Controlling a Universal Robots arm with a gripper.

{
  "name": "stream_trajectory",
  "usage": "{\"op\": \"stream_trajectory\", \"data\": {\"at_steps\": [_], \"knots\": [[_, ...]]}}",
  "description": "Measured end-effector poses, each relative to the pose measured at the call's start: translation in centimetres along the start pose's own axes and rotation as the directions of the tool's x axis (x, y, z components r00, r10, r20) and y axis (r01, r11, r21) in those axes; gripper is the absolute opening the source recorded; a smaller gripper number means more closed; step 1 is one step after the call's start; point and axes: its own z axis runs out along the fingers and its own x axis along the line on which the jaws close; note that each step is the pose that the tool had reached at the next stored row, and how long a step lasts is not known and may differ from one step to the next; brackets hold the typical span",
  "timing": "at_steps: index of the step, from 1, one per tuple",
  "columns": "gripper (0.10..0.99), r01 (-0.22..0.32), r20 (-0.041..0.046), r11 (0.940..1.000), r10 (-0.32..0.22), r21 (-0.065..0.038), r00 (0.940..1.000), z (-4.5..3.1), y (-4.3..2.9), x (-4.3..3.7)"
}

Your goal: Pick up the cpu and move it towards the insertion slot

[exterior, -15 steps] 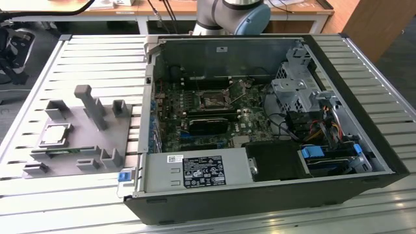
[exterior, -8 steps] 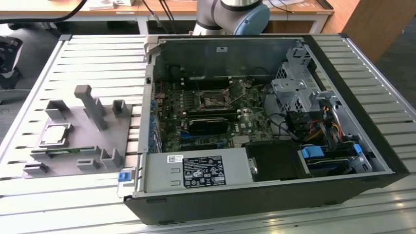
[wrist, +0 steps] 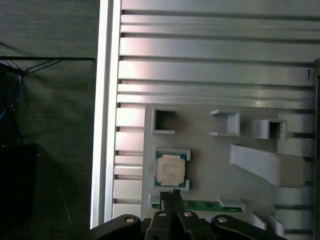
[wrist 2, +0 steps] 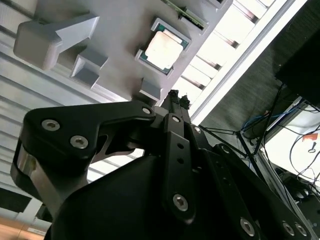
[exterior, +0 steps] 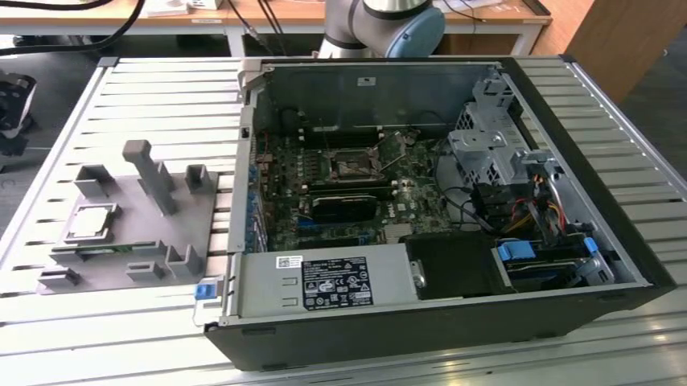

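- Over the grey holder plate (wrist: 210,160), the gripper (wrist: 171,193) is hanging with its black fingers (wrist: 166,200) pressed together, gripping nothing, in both wrist views.
- Just off those fingertips, the cpu (wrist: 170,168) is lying flat, silvery top up, in a square pocket of the plate, ungripped.
- Next to that pocket, a green strip (wrist: 210,205) is sitting along the plate, among grey blocks and a tall post (exterior: 145,173).
- At the exterior view's lower left, plate and cpu are resting on the slatted metal table (exterior: 161,88).
- Near that view's centre, the insertion slot (exterior: 351,167) is sitting inside the open computer case (exterior: 429,342), well apart from the cpu.
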Motion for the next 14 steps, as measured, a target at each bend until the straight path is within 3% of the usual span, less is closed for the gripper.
{"op": "stream_trajectory", "data": {"at_steps": [2, 7, 8, 10, 11, 13, 14], "knots": [[0.114, 0.0, -0.0013, 1.0, 0.0, 0.0, 1.0, 0.37, -0.05, 0.0], [0.353, 0.0, -0.0069, 1.0, 0.0, 0.001, 1.0, 1.09, -0.08, 0.0], [0.353, 0.0, -0.0081, 1.0, 0.0, 0.001, 1.0, 1.21, -0.09, 0.0], [0.467, 0.0, -0.0086, 1.0, 0.0, 0.001, 1.0, 1.51, -0.1, -0.01], [0.467, 0.0, -0.0086, 1.0, 0.0, 0.001, 1.0, 1.66, -0.1, -0.01], [0.584, 0.0, -0.0096, 1.0, 0.0, 0.003, 1.0, 1.92, -0.12, -0.02], [0.584, 0.0, -0.011, 1.0, 0.0, 0.003, 0.9999, 2.09, -0.12, -0.02]]}}
